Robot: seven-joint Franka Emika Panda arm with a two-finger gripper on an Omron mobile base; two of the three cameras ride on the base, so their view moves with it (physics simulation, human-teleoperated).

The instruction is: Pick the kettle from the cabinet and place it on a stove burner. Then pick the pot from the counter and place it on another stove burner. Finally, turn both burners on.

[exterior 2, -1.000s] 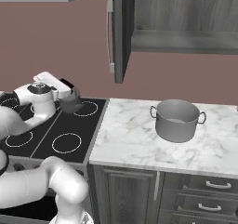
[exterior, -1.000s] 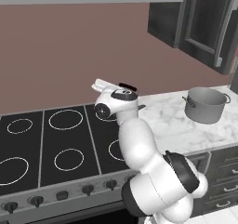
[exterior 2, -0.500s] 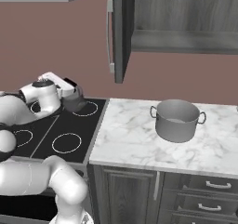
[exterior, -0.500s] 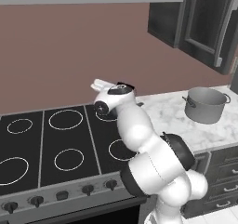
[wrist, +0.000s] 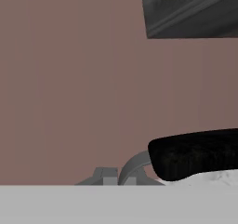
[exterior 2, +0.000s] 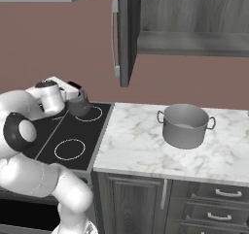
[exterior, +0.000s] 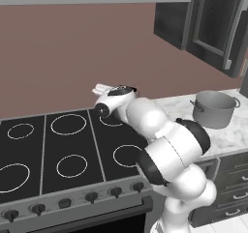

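The small grey kettle [exterior 2: 79,106] is low over the back right burner [exterior 2: 92,114] of the black cooktop [exterior 2: 73,131]; I cannot tell if it touches the glass. My gripper [exterior 2: 74,89] is at its left side, shut on its black arched handle [wrist: 195,153], which shows at the lower right of the hand view with white marble below it. In the left base view my own arm hides the kettle. The wide steel pot [exterior: 214,109] stands on the marble counter [exterior 2: 131,141] to the right, also seen as the pot [exterior 2: 185,126]. The wall cabinet [exterior 2: 194,14] hangs open above.
The cabinet door [exterior 2: 124,34] with its silver bar handle juts out over the counter's left end. Several white burner rings [exterior: 71,165] mark the cooktop, and dark knobs [exterior: 92,196] line its front. Drawers [exterior 2: 219,194] sit under the counter.
The kettle and hand have edged slightly right over the back burner. My elbow and upper arm have swung round toward the counter.
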